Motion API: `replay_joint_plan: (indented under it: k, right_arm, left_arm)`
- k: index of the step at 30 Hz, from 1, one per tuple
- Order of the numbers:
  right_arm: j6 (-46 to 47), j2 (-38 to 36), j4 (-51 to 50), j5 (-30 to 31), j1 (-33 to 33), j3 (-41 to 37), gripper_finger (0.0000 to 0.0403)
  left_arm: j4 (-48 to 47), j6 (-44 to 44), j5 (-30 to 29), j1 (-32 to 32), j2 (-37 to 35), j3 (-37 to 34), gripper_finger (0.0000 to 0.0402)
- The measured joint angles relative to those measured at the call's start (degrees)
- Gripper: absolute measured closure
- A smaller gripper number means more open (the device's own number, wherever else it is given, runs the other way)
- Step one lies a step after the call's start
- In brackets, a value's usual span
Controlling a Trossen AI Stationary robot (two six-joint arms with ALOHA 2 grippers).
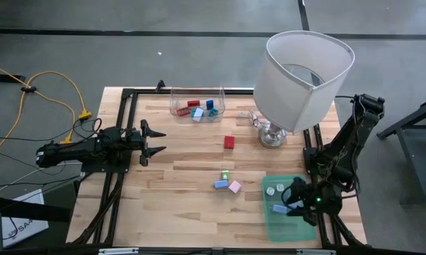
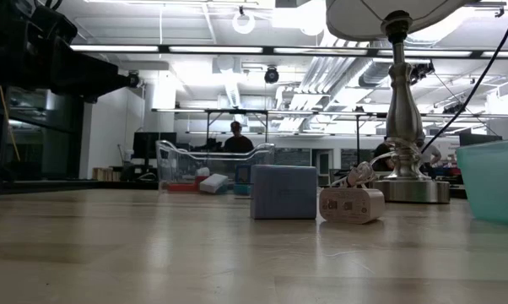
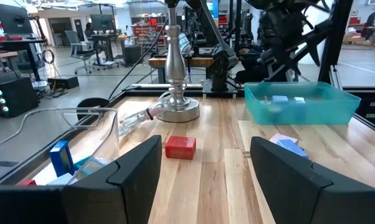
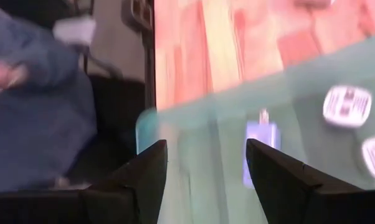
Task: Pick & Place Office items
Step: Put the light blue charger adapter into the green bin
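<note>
The office items are small coloured pieces. A red block [image 1: 229, 142] [image 3: 180, 147] lies mid-table. Green [image 1: 225, 174], blue [image 1: 221, 184] and pink [image 1: 235, 187] pieces lie together nearer the front. A blue piece [image 1: 279, 210] [image 4: 259, 152] and two white round pieces [image 1: 269, 190] [image 4: 346, 106] lie in the teal tray [image 1: 298, 227]. My right gripper [image 1: 296, 195] [image 4: 206, 149] hangs open over that tray, tipped down, with nothing between its fingers. My left gripper [image 1: 153, 139] [image 3: 204, 146] waits open and level at the table's left.
A big white lamp [image 1: 305, 78] stands on its metal base [image 1: 272, 134] at the far right. A clear bin [image 1: 197, 105] at the far edge holds red and blue pieces. A person's blue sleeve [image 4: 38, 112] shows beyond the table's edge.
</note>
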Motion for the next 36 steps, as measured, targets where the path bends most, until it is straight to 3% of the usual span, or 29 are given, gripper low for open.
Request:
replay_joint_plan:
  k: [5,16,21,25,27,31,36]
  right_arm:
    - [0.0,0.0,2.8,4.6,0.0,0.0,0.0198]
    - [0.1,0.0,7.2,5.0,0.0,0.0,0.0198]
    - [-1.5,0.0,8.5,12.4,0.0,0.0,0.0198]
    - [-7.5,0.0,9.6,22.5,-1.4,0.0,0.0198]
    - [-9.8,0.0,9.6,24.3,-3.8,0.0,0.0198]
    - [-19.3,1.3,12.0,21.9,-11.4,0.0,0.0198]
    - [-38.5,5.6,23.1,14.8,-22.9,0.0,0.0198]
  left_arm:
    - [0.0,0.0,0.0,0.0,0.0,0.0,0.0164]
    - [0.0,0.0,0.0,0.0,0.0,0.0,0.0164]
    - [0.0,0.0,0.0,0.0,0.0,0.0,0.0164]
    - [0.0,0.0,0.0,0.0,0.0,0.0,0.0164]
    - [0.0,0.0,0.0,0.0,0.0,0.0,0.0164]
    - [0.0,0.0,0.0,0.0,0.0,0.0,0.0164]
    - [0.0,0.0,0.0,0.0,0.0,0.0,0.0164]
